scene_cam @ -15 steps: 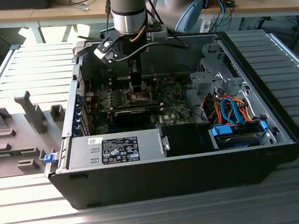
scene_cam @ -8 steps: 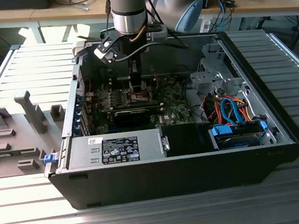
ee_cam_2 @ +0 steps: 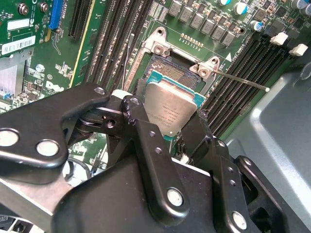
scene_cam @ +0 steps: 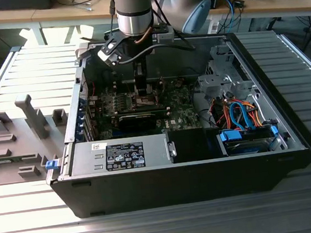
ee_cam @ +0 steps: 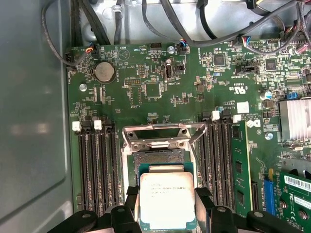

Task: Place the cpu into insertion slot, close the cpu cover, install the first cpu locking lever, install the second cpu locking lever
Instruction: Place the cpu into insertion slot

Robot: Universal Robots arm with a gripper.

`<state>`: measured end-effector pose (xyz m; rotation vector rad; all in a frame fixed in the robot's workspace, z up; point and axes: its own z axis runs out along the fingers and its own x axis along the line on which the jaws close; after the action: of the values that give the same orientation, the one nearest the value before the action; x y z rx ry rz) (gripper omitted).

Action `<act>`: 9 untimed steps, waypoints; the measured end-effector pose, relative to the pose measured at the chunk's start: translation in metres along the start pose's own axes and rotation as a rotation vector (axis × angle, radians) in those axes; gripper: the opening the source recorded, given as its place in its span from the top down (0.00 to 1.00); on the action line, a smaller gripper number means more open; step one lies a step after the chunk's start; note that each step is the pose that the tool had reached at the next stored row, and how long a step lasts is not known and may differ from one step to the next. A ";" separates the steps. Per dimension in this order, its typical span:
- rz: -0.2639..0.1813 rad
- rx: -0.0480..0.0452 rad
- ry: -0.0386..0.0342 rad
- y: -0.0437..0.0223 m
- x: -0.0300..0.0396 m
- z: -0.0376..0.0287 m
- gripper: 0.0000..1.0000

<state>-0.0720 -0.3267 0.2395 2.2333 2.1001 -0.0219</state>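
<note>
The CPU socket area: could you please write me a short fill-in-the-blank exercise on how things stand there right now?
The gripper grips the chip by ____ opposite edges.
The cover is ____, not closed.
The socket shows bare pins, so it is ____.
Long memory slots lie on ____ sides of the socket.
Missing words: two; open; empty; both.

In both wrist views the cpu (ee_cam_2: 170, 109) (ee_cam: 166, 199) hides much of the insertion slot (ee_cam_2: 169, 71) (ee_cam: 160, 158) behind it.
</note>
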 end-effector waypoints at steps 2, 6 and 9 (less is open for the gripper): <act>0.003 0.0001 -0.0001 0.0000 0.0000 0.0001 0.46; 0.008 0.0005 -0.0004 0.0000 0.0000 0.0001 0.46; 0.012 0.0007 -0.0006 0.0000 0.0000 0.0001 0.46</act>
<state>-0.0720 -0.3267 0.2393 2.2464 2.0862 -0.0226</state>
